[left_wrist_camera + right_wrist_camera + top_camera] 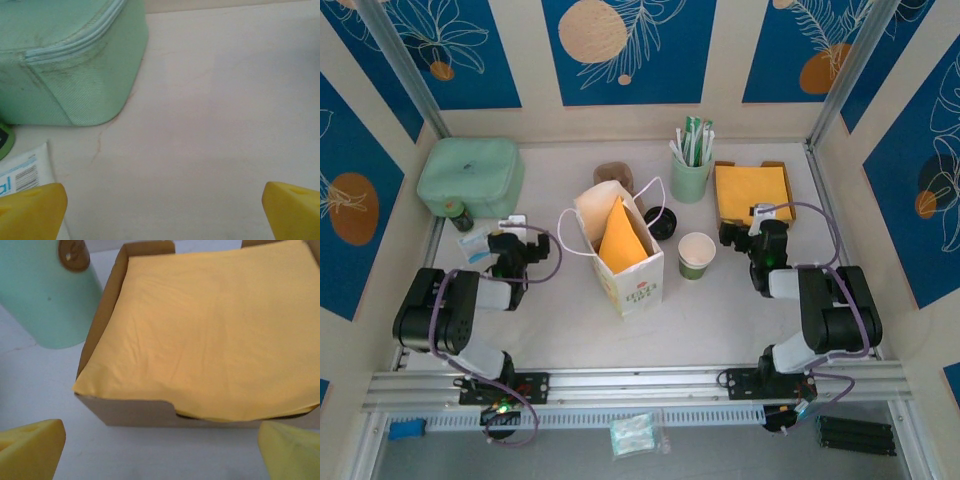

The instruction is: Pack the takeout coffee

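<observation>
takeout coffee [661, 222] beside bag [620, 255], L of R gripper [735, 233]; jaws wide

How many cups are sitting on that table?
2: a mint-green cup of sachets at the back and an open white-and-green paper cup right of the white paper bag, with a loose black lid beside the bag. The bag may hide more.

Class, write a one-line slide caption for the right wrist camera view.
Right gripper, jaws open, faces a cardboard holder stacked with yellow napkins, a mint-green cup standing just left of it.
</observation>
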Controlling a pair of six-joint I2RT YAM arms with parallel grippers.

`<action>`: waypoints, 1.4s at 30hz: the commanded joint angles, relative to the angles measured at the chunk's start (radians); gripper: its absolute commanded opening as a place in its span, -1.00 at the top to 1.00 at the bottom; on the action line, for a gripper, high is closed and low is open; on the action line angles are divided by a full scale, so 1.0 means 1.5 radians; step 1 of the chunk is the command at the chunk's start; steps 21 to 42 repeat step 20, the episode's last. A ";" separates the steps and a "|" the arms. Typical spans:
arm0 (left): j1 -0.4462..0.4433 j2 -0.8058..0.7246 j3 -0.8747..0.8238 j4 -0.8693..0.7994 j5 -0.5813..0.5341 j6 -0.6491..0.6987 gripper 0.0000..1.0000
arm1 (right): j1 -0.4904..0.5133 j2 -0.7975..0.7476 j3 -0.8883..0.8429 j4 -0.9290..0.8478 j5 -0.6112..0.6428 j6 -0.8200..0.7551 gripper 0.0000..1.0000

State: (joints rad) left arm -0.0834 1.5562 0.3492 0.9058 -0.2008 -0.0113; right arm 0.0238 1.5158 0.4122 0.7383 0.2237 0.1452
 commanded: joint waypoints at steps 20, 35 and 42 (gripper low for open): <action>0.009 0.005 0.003 0.049 0.033 0.016 -0.99 | -0.003 0.003 -0.005 0.059 -0.031 -0.021 -0.98; 0.009 0.005 0.003 0.049 0.033 0.016 -0.99 | -0.003 0.003 -0.005 0.059 -0.031 -0.021 -0.98; 0.009 0.005 0.003 0.049 0.033 0.016 -0.99 | -0.003 0.003 -0.005 0.059 -0.031 -0.021 -0.98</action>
